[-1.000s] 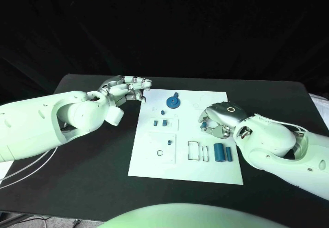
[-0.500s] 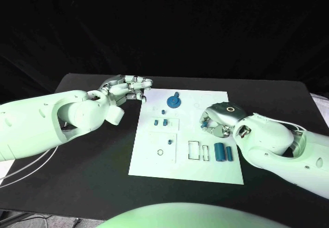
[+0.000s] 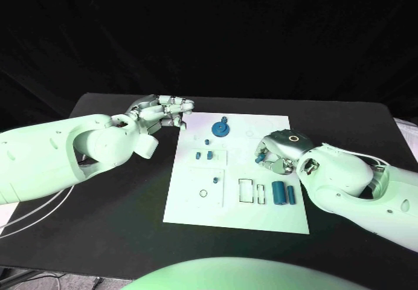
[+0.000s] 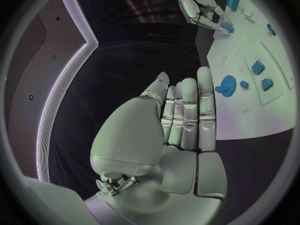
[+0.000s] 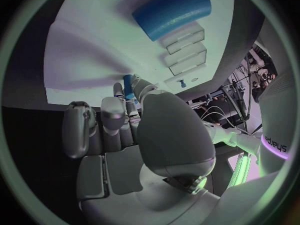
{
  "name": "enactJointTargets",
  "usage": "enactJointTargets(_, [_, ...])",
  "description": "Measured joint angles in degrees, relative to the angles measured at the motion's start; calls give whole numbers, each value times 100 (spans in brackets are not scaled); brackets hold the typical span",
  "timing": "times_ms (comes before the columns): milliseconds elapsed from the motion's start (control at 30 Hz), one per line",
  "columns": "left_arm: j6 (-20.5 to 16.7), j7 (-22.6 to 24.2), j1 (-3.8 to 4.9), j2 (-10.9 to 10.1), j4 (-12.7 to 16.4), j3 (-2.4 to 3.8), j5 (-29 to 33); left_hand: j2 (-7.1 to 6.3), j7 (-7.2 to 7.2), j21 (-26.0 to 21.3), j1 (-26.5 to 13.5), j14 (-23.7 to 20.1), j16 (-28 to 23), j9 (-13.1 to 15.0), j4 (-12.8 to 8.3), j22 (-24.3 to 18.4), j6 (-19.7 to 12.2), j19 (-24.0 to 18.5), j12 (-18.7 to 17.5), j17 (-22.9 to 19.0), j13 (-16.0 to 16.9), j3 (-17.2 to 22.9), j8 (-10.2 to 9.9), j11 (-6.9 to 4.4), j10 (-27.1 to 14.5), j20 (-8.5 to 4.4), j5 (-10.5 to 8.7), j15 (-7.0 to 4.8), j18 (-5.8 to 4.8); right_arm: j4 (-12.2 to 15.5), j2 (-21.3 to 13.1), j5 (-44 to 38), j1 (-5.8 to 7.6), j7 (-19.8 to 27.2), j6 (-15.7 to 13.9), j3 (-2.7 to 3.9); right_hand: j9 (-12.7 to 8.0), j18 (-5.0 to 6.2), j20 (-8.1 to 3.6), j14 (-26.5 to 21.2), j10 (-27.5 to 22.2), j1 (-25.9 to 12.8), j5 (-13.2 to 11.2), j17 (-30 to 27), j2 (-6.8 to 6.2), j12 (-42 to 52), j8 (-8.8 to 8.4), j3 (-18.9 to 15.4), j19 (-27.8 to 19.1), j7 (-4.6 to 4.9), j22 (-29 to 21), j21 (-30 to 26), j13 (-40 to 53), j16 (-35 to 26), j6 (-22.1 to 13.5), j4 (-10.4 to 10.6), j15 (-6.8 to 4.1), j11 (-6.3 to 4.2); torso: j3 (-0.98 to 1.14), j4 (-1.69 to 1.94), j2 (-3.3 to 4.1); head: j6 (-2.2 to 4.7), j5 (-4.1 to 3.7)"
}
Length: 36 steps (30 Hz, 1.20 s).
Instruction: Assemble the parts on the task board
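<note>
Right hand [image 3: 272, 154] stays nearly still over the task board [image 3: 235, 211], pinching a small blue part [image 5: 128, 84] in curled fingers. Left hand [image 3: 163, 112] stays upper left, fingers extended, holding nothing.

a black table [image 3: 104, 205] fills the middle of the head view, its matte top running out to rounded far corners. behind it hangs a dark backdrop [image 3: 261, 42]. at the table's near left corner, thin pale cables [image 3: 35, 214] loop across its edge, partly hidden.
</note>
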Motion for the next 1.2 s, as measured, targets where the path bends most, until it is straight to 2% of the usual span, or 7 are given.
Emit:
enactJointTargets(67, [-1, -1, 0, 2, -1, 0, 0, 0, 0, 0, 0, 0, 0, 0, 0, 0, 0, 0, 0, 0, 0, 0, 0, 0, 0, 0, 0, 0, 1, 0, 1, 0, -2, 0, -3, 0, 0, 0, 0, 0, 54, 0, 0, 8, 0, 0, 0, 43, 0, 0, 8, 0, 0, 6, 0, 2, 0, 9, 1, -2, 0, -1, 0])
enactJointTargets(267, [-1, -1, 0, 7, -5, 0, 0, 0, 0, 0, 0, 0, 0, 0, 0, 0, 0, 0, 0, 0, 0, 0, 0, 0, 0, 0, 0, 0, 1, 20, 1, 8, -6, 18, -90, -2, 14, 0, -115, 0, 447, 124, -60, 182, 122, 48, 50, 327, 115, 2, 214, 156, 43, 170, 249, -142, -62, -87, 4, -1, 1, -4, -3])
enactJointTargets(367, [-1, -2, 0, 12, -12, 0, -1, 0, 0, 0, 0, 0, 0, -2, 0, 0, 0, 0, 0, 0, 0, 0, 0, 0, 0, 0, 0, 0, 1, 34, 0, 21, -10, 34, -205, -5, 49, 0, -114, -20, 542, 148, -83, 202, 114, 44, 95, 421, 114, -4, 238, 156, 43, 178, 334, -183, -82, -132, 3, 0, 2, -7, -7])
enactJointTargets(567, [-1, -2, 0, 26, -30, 0, -1, 0, 0, 0, 0, 0, 0, -6, 0, 0, 0, 0, 0, 1, 1, 0, 0, 0, 0, 0, 0, 0, 1, 60, -21, 87, -18, 59, -435, -9, 91, 0, -132, 0, 615, 160, -108, 202, 129, 26, 127, 466, 133, -28, 238, 156, 48, 178, 359, -217, -102, -143, 5, -1, 1, -8, -18])
enactJointTargets(767, [-1, -2, -2, 34, -54, 0, -1, 0, 0, 0, 0, 0, 0, -6, 0, -5, 0, 0, 0, 1, 1, 0, 0, 0, 0, 0, 0, 0, 0, 136, -95, 213, -12, 63, -559, 5, 100, 0, -132, 0, 614, 159, -90, 182, 130, 10, 126, 512, 133, -10, 228, 156, 49, 178, 378, -264, -102, -142, 6, -2, -2, -5, -36])
enactJointTargets(933, [-1, -2, -3, 31, -68, -2, -1, 0, 0, 0, 0, 0, 0, -6, 0, -4, 0, 0, 0, 1, 1, 0, 0, 0, 0, 0, 0, 0, 1, 327, -242, 350, -12, 63, -577, 42, 100, -1, -132, 0, 614, 157, -90, 137, 132, -40, 126, 520, 133, -10, 194, 156, 40, 178, 378, -271, -102, -142, 3, -19, -11, 10, -51])
enactJointTargets(1200, [-1, -3, -3, 58, -119, -2, -1, 0, 0, 0, 0, 0, 0, -6, 0, -4, 0, 0, 0, 1, 1, 0, 0, 0, 0, 0, 0, 0, 1, 862, -290, 648, -10, 86, -598, 75, 100, 0, -132, 0, 617, 93, -90, 137, 145, -77, 105, 540, 133, -10, 194, 156, 30, 178, 378, -254, -101, -139, -7, -63, -37, 23, -33])
